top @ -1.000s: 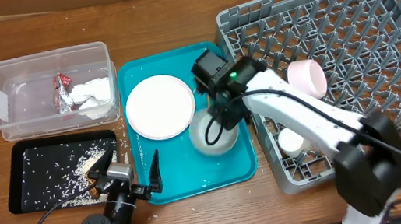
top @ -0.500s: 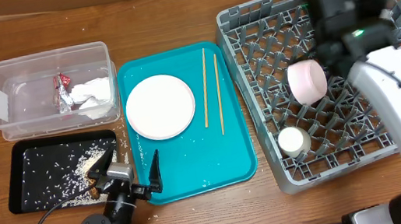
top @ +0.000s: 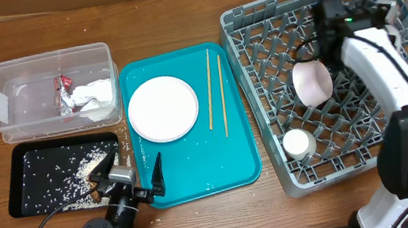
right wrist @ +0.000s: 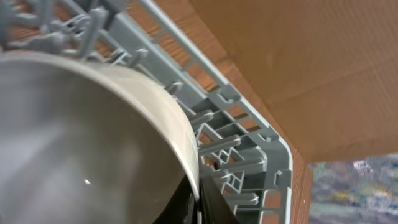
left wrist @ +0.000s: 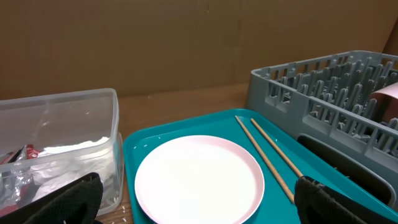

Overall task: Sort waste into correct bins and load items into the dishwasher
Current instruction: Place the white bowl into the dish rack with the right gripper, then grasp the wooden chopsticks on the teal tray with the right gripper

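My right gripper is shut on the rim of a pale grey bowl, held over the far side of the grey dish rack. From overhead the gripper and arm hide this bowl. In the rack a second pale bowl stands on its edge and a small white cup sits near the front. The white plate and two chopsticks lie on the teal tray. My left gripper is open and empty, raised above the tray's near left corner, facing the plate.
The clear tub at the back left holds the red wrapper and white tissue. The black tray in front of it holds rice grains. A few grains lie on the wooden table. The rack's corner is close to the held bowl.
My right gripper lifted the grey bowl off the teal tray and carried it right, over the dish rack, uncovering the chopsticks. The left arm has not moved.
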